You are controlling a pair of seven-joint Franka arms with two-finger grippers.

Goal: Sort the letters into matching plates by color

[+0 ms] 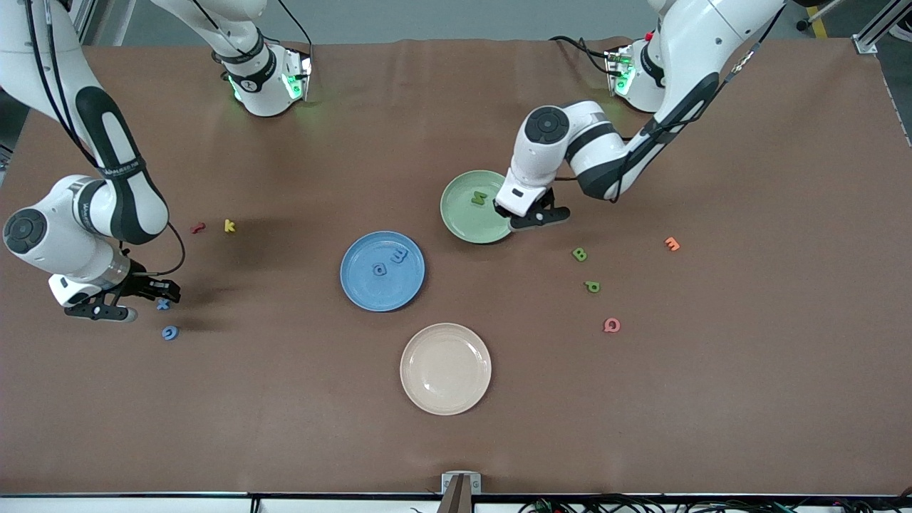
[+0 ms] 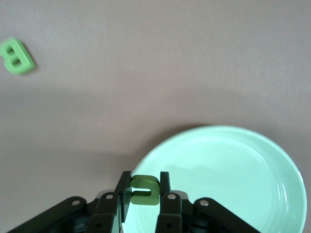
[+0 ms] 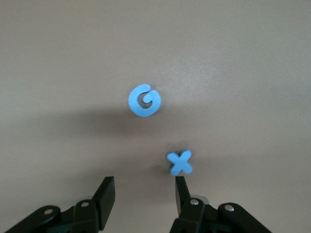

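My left gripper (image 1: 539, 216) hangs over the rim of the pale green plate (image 1: 463, 221), at the edge toward the left arm's end of the table, its fingers (image 2: 164, 187) clamped on a small green letter (image 2: 145, 190). In the left wrist view that letter sits upright between the two pads with the plate's bowl spread directly under and ahead of it, so I judge the drop turns on carrying it a little farther in over the bowl before I let go; released here it could catch the rim. One green letter M (image 1: 479, 198) already lies in that plate.

From the green plate, two more green letters wait on the table nearer the front camera and toward the left arm's end: a B (image 1: 580, 254) and a P (image 1: 592, 286). An orange letter (image 1: 672, 244) and a pink one (image 1: 611, 325) lie near them and are not mine to sort.

My right gripper (image 1: 121, 305) is low over the table well away from the green plate, at the right arm's end, fingers (image 3: 106, 195) apart and holding nothing. The blue X (image 3: 180, 162) lies just off one fingertip rather than between the two, so I read it as needing a sideways correction before closing. The blue G (image 3: 144, 100) lies just beside the X, clear of the fingers.

The blue plate (image 1: 356, 281), between the green plate and the right gripper, holds two blue letters (image 1: 389, 262). A beige plate (image 1: 446, 368), a red letter (image 1: 197, 228) and a yellow K (image 1: 229, 226) stay out of the way.
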